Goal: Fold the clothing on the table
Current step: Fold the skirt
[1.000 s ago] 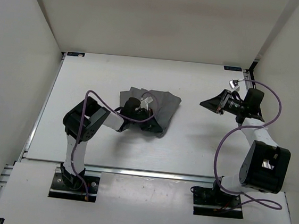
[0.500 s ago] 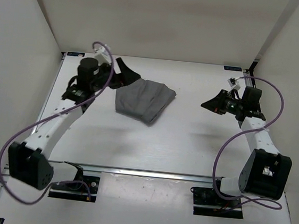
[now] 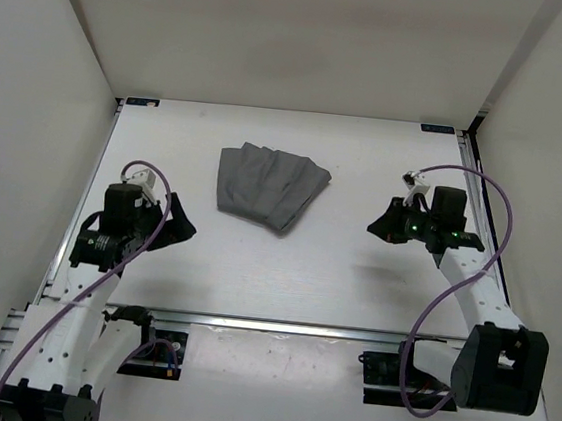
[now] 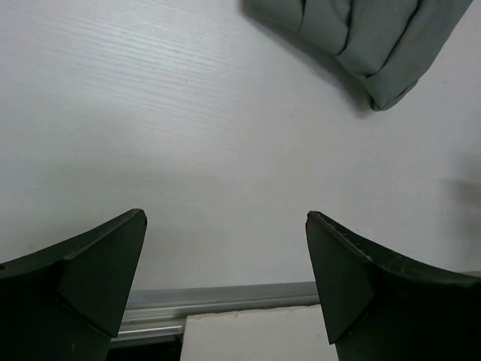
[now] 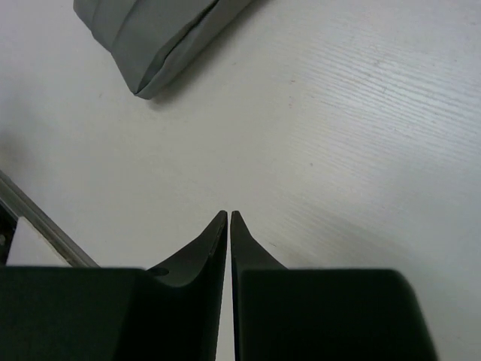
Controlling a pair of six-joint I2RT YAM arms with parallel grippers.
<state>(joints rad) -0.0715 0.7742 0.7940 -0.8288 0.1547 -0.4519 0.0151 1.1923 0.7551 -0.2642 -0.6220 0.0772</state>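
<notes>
- Toward the far edge of the large flat white table [image 3: 334, 276], a little left of its middle, lies the plain mid-grey pleated soft-fabric clothing [image 3: 268, 186]. It is gathered into a compact bundle that sits askew to the edges, with one corner pointing to the near right.
- Neither arm touches it. The left gripper [image 3: 180, 230] hangs near the left edge with its fingers spread wide and nothing between them.
- The right gripper [image 3: 378, 227] hovers toward the right edge, its fingers drawn all but together on nothing, with only a thin slit between them.
- Both wrist views show the bundle's rounded folded corner well apart from the fingertips, with bare table between.
- Judged from this, the fold looks done or nearly so, though how many layers are stacked is hard to tell from above.
- Risk: the bundle is loose and nothing pins it, so the pleats may spring and the top layer may slide open.
- Risk: a pinch that takes only the top layer would peel the fold apart rather than move the whole stack.
- Risk: the right fingers, as close as they stand, would shove the cloth instead of taking it, dragging and rumpling the bundle.
</notes>
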